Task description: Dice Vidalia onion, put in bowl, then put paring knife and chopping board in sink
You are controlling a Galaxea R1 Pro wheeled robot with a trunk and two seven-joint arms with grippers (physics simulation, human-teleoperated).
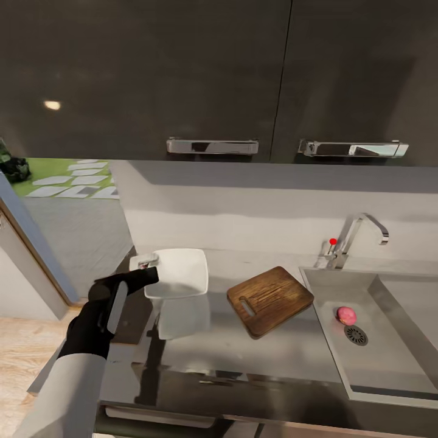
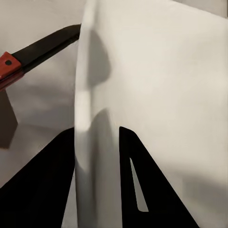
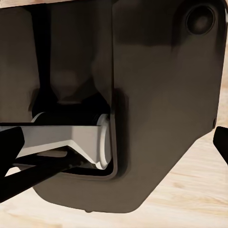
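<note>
The chopping board (image 1: 271, 300) lay on the countertop (image 1: 255, 356) between the bowl (image 1: 178, 273) and the sink (image 1: 389, 365), where the onion (image 1: 346, 315) sat beside the drain. The left gripper (image 2: 97, 142) straddled the bowl's rim, one finger either side; the paring knife (image 2: 33, 52) lay just beyond. The right gripper's jaws: cannot tell.
</note>
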